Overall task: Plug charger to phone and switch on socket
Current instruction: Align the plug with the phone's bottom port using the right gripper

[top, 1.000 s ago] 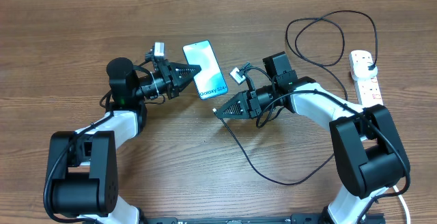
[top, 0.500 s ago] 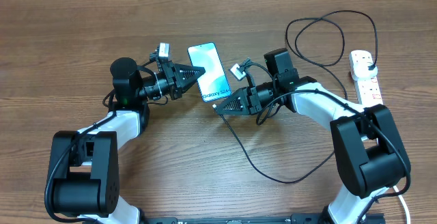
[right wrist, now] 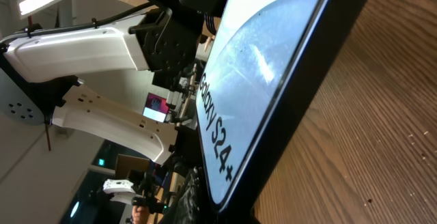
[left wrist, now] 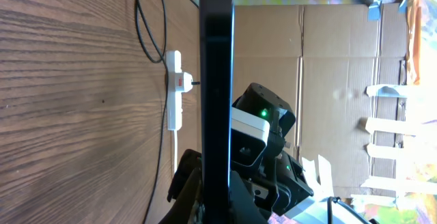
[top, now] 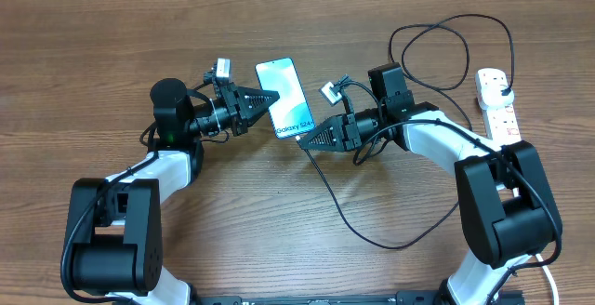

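Since a second ago the left jaws have carried the phone point(top: 286, 96) a little to the right, and the right jaws have come up close to its near end, the end that bears the Galaxy lettering.

On the left, the left jaws are pinched shut on the phone's left edge. The left wrist view looks along the slim black body, edge-on, as it runs out from between them. The hold is on one side only. A push on the end of the phone could swing it about the jaws or work it loose, and it would then drop onto the counter point(top: 112, 26).

At the middle, the right jaws are closed narrow on the charger point(top: 372, 244) near its free end. The cable trails out from them in the overhead view, but the connector tip itself is hidden. The right wrist view has the phone's screen across its middle, and neither the tip nor the port shows in it. I cannot tell whether the two line up. If the tip is off to one side, it would likely scrape the phone's edge or bend rather than go in. It could also slide back through the jaws under the push.

Further right, the cable lies in loose loops beside the right arm. A loop could catch on that arm as it moves and tug at the tip.

At the far right, the socket point(top: 499, 110) lies close beside the right arm with the black plug in it. A hard pull on the cable might drag it. Its switch is too small to read.
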You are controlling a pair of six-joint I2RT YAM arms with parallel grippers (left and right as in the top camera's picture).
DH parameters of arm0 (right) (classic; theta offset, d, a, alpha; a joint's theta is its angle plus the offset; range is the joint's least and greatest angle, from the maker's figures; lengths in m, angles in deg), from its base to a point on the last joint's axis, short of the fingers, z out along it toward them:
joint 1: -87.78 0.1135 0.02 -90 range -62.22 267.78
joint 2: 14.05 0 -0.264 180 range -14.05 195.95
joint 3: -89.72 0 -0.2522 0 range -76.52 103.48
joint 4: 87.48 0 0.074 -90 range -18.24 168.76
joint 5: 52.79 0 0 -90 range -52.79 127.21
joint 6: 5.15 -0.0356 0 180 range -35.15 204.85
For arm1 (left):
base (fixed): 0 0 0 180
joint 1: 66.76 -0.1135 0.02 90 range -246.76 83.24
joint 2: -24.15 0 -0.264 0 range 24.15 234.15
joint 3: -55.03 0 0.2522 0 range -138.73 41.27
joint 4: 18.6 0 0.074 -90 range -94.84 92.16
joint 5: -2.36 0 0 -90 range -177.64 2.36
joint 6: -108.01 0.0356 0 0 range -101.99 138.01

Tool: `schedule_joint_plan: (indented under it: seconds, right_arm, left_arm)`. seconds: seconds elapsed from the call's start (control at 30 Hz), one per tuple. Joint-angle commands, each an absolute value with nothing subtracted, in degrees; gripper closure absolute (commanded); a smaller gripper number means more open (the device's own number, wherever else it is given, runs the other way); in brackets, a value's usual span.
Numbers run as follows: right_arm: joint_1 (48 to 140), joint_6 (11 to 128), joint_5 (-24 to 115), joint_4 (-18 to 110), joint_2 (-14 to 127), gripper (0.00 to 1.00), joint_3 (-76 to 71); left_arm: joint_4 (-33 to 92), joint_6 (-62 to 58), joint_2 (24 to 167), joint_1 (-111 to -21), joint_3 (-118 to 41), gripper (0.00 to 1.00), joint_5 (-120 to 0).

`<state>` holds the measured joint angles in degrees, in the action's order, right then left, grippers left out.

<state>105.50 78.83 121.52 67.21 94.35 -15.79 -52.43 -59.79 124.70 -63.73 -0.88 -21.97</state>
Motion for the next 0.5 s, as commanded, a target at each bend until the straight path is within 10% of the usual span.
schedule_joint_plan:
  seconds: [0.0, 0.47]
  right_arm:
    - [105.43, 77.36, 121.28, 68.11, 94.7, 0.96, -15.37]
    - [105.43, 77.1, 121.52, 68.46, 94.7, 0.96, -15.37]
  left_arm:
    - [-52.91, -57.76, 124.55, -63.34, -2.24, 0.95, -21.82]
    - [-52.89, -56.73, 124.55, -63.34, -2.24, 0.95, -21.8]
